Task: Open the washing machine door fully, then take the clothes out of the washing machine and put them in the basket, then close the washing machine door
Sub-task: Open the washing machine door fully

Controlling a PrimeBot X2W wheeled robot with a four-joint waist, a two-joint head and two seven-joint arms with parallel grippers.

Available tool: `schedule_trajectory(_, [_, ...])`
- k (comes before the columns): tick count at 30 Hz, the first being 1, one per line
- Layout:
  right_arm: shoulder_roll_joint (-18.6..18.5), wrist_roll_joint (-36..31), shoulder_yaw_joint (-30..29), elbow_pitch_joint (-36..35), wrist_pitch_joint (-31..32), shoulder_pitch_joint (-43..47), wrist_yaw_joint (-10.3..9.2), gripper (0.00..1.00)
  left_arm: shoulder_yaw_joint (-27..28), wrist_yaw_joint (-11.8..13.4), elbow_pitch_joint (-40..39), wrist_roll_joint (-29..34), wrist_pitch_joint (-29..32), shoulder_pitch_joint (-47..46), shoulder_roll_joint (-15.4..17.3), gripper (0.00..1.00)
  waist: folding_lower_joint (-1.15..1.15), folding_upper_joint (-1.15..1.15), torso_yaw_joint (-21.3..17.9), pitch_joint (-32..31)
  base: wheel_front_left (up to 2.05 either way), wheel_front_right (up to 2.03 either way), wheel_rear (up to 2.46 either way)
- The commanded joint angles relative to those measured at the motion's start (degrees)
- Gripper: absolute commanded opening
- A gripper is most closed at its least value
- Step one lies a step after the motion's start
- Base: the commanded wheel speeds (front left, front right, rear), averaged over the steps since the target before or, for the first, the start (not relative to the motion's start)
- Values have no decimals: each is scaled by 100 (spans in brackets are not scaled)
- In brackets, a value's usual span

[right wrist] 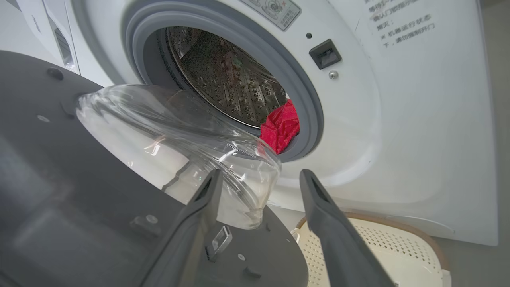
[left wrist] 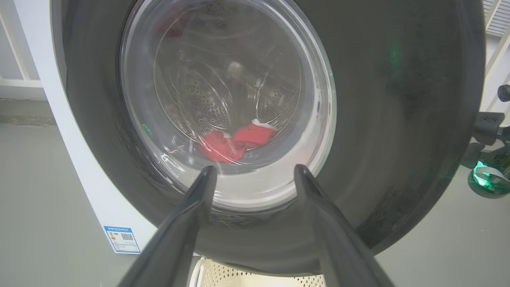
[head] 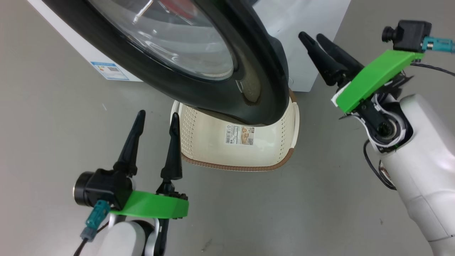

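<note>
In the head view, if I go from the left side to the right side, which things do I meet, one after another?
left gripper → basket → right gripper

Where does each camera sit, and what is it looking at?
Head view: on the robot's head, looking down at the washing machine door above the basket; the left gripper, right gripper and pale forearms show.
Left wrist view: on the left wrist, facing the door's outer glass with red clothes behind it; its own two open fingers show.
Right wrist view: on the right wrist, facing the washing machine opening past the door's inner side; its own open fingers show.
Shared: both wrist views see the clothes.
</note>
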Motion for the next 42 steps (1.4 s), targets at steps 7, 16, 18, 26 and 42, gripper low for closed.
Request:
schedule_trajectory(7, [-346, -1920, 543, 134, -1941, 259, 5, 100, 198, 84, -178, -72, -44, -11, 100, 100, 0, 0, -41, -58, 0, 0, 0])
schedule_trajectory(16, [37, -4030, -463, -220, -2521, 844, 5, 100, 215, 88, -227, -90, -44, 41, 100, 100, 0, 0, -49, -107, 0, 0, 0])
schedule_trajectory(18, [221, -4483, -769, -609, -2523, 1134, 5, 100, 221, 94, -245, -93, -44, 48, 100, 100, 0, 0, -48, -108, 0, 0, 0])
schedule_trajectory(26, [696, -5529, -1361, -1506, -2524, 1956, 5, 100, 208, 95, -290, 3, -44, 74, 100, 100, 0, 0, -58, -113, 0, 0, 0])
schedule_trajectory(42, [909, -5724, -1656, -2272, -2525, 3083, 5, 100, 200, 113, -356, 79, -44, 142, 100, 100, 0, 0, -105, -157, 0, 0, 0])
